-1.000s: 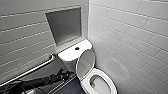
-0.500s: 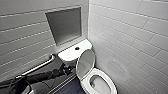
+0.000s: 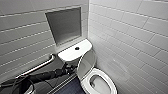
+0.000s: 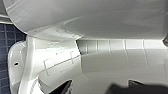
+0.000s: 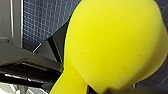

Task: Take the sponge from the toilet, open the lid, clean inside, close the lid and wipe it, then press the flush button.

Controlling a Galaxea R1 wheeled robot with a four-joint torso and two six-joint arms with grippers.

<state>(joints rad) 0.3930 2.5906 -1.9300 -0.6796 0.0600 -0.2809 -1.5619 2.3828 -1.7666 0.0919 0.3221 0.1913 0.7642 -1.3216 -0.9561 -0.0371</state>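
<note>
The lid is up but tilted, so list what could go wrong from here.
The lid stands tilted by the tank; if the left gripper beside its edge slips, it may slam onto the seat. The sponge hangs over the tiled floor in the right wrist view; a loose hold could drop it.

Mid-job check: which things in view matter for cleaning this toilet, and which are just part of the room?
Job:
sponge
toilet
lid, raised
flush button

Just there:
grab bar
wall niche
wall tiles
floor tiles
</note>
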